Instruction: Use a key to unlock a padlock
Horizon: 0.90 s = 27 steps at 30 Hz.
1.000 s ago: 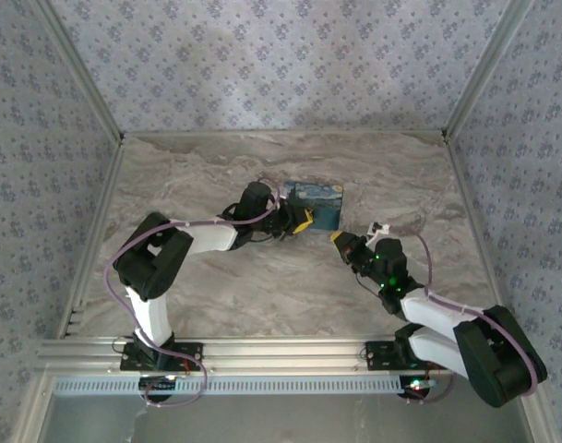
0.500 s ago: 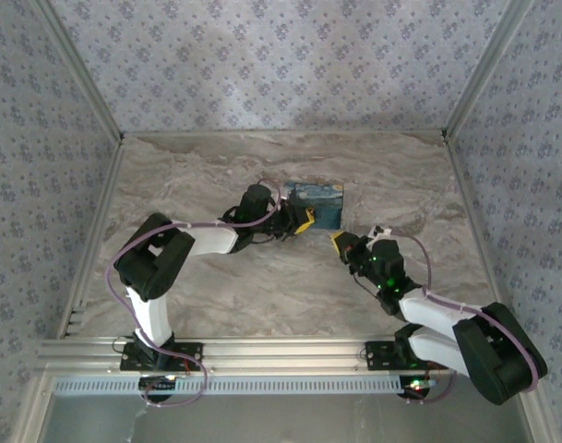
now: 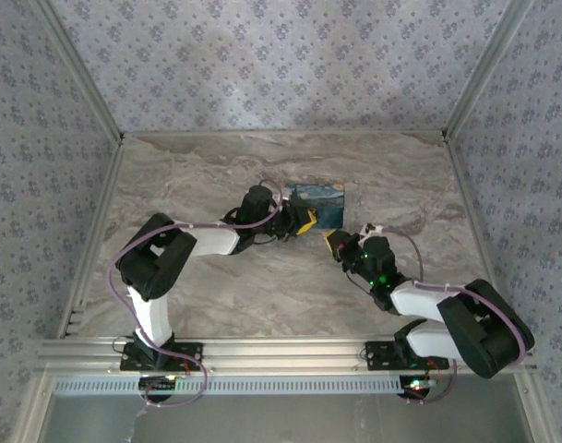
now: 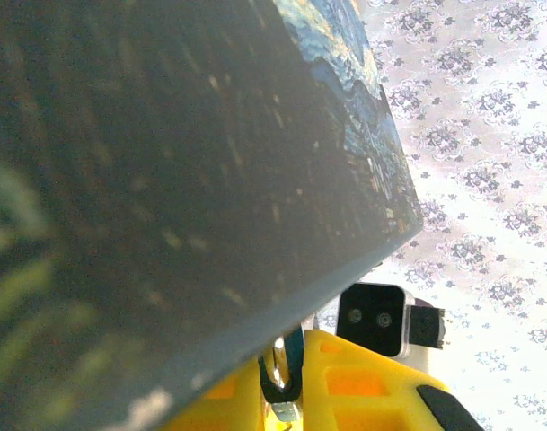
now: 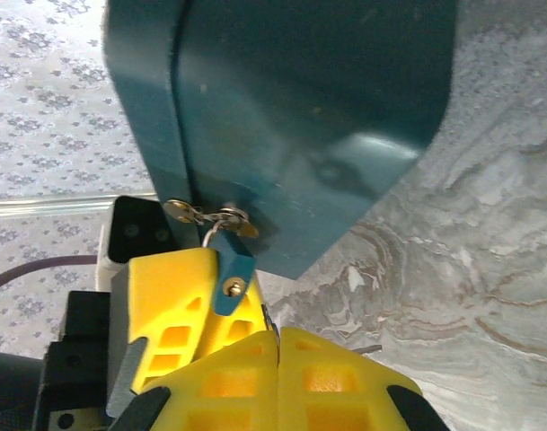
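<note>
Padlock hangs on the teal box, pinched between left fingers.

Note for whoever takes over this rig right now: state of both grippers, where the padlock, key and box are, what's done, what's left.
Left gripper: shut on the blue padlock, holding it.
Right gripper: shut on what looks like the key, a thin sliver at its tips, just below the padlock.
The padlock hangs from the hasp of the teal box. Its keyhole faces the right gripper.
Done: padlock gripped, key close to the keyhole but not in it.
Left: insert the key, turn it, unlock.
</note>
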Each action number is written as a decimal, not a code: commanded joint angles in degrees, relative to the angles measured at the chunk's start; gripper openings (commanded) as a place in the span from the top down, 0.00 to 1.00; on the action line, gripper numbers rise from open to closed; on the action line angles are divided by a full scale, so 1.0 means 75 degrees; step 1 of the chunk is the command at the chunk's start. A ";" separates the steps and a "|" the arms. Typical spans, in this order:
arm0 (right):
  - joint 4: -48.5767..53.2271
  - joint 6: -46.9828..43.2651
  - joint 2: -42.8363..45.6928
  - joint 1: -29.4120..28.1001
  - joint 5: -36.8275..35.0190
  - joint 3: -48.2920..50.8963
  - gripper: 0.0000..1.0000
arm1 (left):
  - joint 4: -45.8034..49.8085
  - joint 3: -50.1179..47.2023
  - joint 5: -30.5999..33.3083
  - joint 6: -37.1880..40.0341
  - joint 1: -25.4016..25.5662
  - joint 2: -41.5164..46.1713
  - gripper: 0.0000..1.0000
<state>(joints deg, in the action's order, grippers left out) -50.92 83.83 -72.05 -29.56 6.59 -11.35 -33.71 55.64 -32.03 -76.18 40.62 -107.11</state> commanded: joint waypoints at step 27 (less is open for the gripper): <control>-0.0241 -0.0195 -0.0111 0.0016 -0.0256 -0.0390 1.00 | -0.0670 0.0006 -0.0030 -0.0131 0.0098 -0.0085 0.87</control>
<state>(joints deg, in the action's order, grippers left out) -52.49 83.31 -72.55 -29.50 6.13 -12.82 -34.85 55.64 -31.86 -76.62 41.01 -107.37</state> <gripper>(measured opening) 0.060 0.127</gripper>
